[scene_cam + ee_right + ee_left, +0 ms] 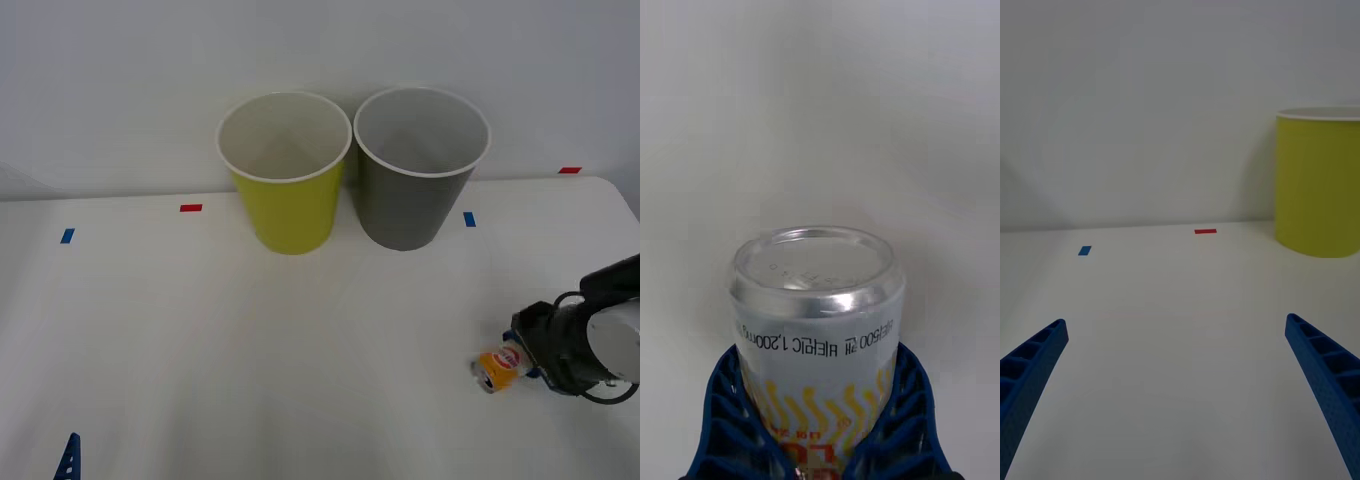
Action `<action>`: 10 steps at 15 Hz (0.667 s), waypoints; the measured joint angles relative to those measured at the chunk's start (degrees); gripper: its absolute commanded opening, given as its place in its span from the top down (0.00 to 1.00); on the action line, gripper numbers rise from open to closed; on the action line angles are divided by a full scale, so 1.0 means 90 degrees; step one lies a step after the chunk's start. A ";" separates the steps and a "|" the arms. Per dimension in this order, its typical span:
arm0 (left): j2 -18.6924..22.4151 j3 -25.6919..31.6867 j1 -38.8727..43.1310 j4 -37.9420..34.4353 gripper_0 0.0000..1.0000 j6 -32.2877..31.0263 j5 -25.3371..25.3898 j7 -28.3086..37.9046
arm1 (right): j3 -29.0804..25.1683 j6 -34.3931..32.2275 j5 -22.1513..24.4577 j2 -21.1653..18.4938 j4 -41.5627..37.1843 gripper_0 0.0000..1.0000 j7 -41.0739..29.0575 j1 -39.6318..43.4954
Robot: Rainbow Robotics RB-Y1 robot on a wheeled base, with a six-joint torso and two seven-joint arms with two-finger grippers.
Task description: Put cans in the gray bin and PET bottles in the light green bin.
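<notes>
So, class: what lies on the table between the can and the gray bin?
Nothing: the front view shows bare white table between the can and gray bin.

Can (818,322): small dark print ringing its upper side, seen upside down, includes "500" and "1,200" amid Korean characters; red lettering lower down partly hidden, unreadable.

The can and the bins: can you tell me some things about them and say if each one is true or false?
1. The right tool is shut on the can. True.
2. The can is inside the gray bin. False: it is low over the table, near the robot's right side.
3. The light green bin stands to the left of the gray bin. True.
4. The left tool holds a bottle. False: its fingers are open with nothing between them.
5. The bins lie tipped over. False: both stand upright.
</notes>
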 measured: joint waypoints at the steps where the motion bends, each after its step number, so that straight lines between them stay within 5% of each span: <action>1: 0.0000 0.0000 0.0000 0.0000 0.00 0.0000 0.0000 0.0000 | -0.0159 0.0066 0.0194 0.0124 -0.0249 1.00 0.0507 0.0135; 10: 0.0000 0.0000 0.0000 0.0000 0.00 0.0000 0.0000 0.0000 | -0.1116 0.0490 0.1796 0.1549 -0.2448 1.00 0.4373 0.1276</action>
